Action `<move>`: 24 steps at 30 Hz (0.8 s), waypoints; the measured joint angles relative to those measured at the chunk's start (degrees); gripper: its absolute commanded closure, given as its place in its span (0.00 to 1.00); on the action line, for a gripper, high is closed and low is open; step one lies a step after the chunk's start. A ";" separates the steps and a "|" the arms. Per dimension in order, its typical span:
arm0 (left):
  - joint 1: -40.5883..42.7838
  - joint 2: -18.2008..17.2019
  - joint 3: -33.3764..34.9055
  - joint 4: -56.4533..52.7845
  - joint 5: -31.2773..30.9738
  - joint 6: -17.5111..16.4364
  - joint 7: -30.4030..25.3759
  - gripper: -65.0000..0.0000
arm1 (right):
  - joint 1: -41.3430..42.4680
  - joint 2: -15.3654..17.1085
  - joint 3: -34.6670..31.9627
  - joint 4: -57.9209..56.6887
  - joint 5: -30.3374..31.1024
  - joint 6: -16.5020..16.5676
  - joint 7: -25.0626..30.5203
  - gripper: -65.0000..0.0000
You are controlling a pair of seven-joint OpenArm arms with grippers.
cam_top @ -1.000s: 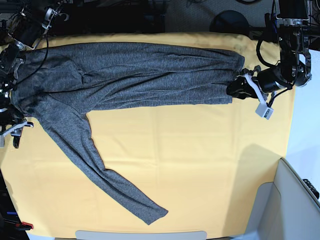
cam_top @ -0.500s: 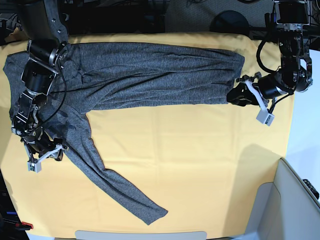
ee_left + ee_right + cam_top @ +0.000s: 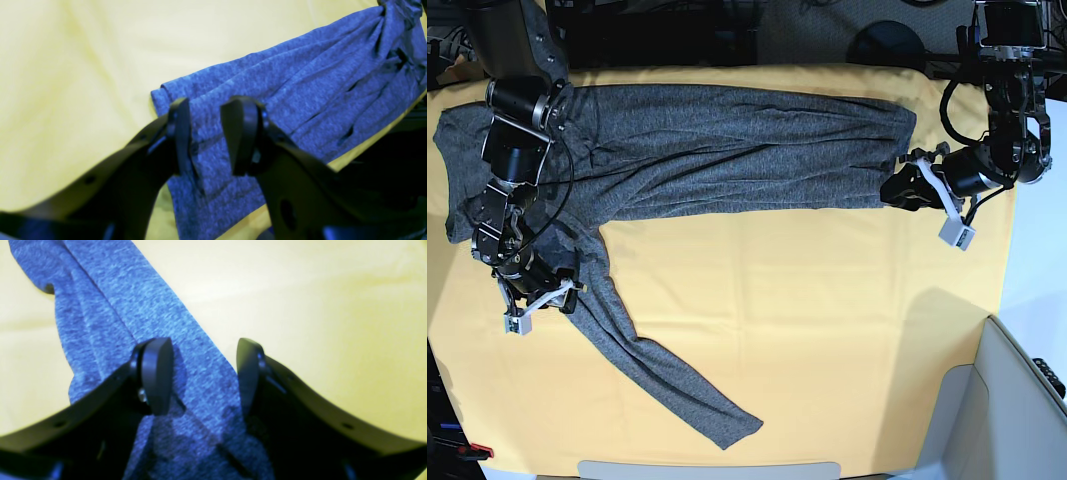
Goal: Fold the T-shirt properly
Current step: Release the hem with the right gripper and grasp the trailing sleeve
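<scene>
The T-shirt (image 3: 727,150) lies flat on the yellow-clothed table (image 3: 827,320), its body stretched along the far edge in the base view. Its long axis runs left to right there. One sleeve (image 3: 647,360) angles off toward the near edge. The left hand (image 3: 206,133) is at the shirt's right-hand end, fingers spread, fabric below them; whether it touches the shirt is not clear. The right hand (image 3: 203,373) is spread over the sleeve near the shoulder, gripping nothing.
</scene>
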 measured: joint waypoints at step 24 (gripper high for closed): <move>0.04 2.12 -0.15 -0.17 0.22 0.02 -0.13 0.69 | -23.15 -5.44 -4.52 45.64 -0.90 3.58 -11.04 1.00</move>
